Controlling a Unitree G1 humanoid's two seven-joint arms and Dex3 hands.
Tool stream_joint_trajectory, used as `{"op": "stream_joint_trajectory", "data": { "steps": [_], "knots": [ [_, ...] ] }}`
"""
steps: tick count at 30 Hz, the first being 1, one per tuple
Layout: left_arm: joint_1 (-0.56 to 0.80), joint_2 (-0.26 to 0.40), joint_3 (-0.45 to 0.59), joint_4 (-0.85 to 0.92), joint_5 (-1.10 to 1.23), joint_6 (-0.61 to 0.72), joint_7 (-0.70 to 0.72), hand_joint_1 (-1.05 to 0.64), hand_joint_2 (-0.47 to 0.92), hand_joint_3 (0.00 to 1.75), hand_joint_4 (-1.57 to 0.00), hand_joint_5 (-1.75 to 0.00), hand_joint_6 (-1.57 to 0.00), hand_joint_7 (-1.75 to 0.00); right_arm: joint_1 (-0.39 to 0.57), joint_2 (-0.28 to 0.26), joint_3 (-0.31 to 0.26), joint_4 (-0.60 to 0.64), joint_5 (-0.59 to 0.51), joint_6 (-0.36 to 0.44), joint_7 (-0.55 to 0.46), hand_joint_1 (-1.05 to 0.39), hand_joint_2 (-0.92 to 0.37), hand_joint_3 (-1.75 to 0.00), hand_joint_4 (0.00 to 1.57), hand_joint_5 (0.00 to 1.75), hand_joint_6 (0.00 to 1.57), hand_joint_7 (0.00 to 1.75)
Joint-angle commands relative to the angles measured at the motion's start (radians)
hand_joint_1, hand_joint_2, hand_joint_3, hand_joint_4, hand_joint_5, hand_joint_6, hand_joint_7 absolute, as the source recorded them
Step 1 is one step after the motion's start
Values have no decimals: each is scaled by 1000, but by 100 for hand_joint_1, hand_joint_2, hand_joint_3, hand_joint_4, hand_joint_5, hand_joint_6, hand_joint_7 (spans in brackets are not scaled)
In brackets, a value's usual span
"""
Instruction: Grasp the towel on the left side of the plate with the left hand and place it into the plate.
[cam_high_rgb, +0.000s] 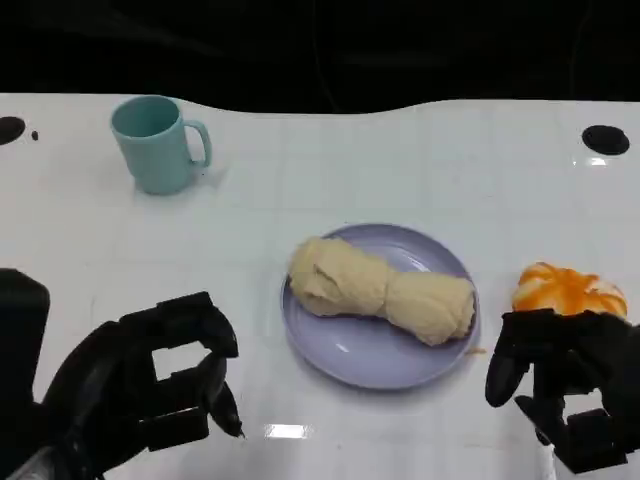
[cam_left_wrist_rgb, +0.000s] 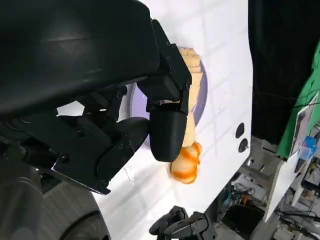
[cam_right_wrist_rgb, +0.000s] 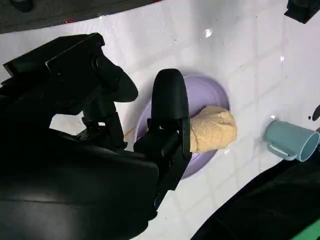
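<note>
The rolled towel (cam_high_rgb: 382, 290) lies in the plate (cam_high_rgb: 350, 356), long axis running left-far to right-near, while the left robot hand (cam_high_rgb: 150, 385) hangs empty, fingers closed.

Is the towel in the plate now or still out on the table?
In the plate. The rolled towel lies across the plate, and the left robot hand holds nothing.

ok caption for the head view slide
Rolled towel lies in the plate; left hand empty beside it.
</note>
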Motion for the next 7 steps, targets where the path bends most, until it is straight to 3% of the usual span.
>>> {"op": "stream_joint_trajectory", "data": {
  "steps": [1,7],
  "knots": [
    [-11,19,12,5,-11,-4,16,-10,59,125,-80,-175,-70,-166,5,-9,-7,-2,-2,-6,0,4,-59,-106,70,175,67,147],
    [-14,35,13,7,-20,-7,11,-10,60,123,-79,-175,-69,-166,1,-10,-5,-2,-4,-5,0,4,-58,-106,70,175,67,147]
  ]
}}
